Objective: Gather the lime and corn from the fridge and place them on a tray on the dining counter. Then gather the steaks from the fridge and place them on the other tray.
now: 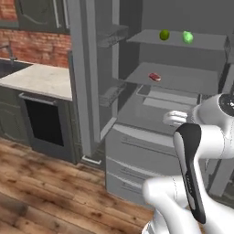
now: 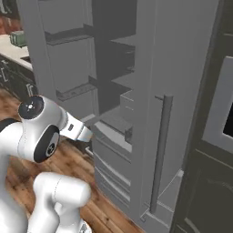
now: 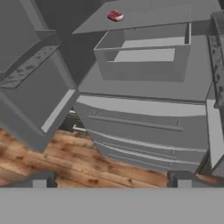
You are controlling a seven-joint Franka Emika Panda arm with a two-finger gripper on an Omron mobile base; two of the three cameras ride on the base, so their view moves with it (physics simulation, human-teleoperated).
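- Wooden plank flooring (image 1: 55, 192) runs up to the fridge (image 1: 137, 151), whose doors stand open, with the grey bottom drawers shut below.
- Left of the fridge sits a pale stone wall counter (image 1: 41, 80) over a dark oven front (image 1: 43, 121), with red brick wall (image 1: 39, 45) behind.
- On the upper fridge shelf rests the lime (image 1: 164, 34), with a paler green object (image 1: 188, 37) just beside it to the right.
- One shelf lower lies a single reddish steak (image 1: 154, 77), also seen from the hand camera (image 3: 115, 16) above a clear bin (image 3: 144, 54).
- The gripper (image 3: 111, 179) hovers in front of the drawers, well apart from the shelves, jaws spread wide and holding nothing.
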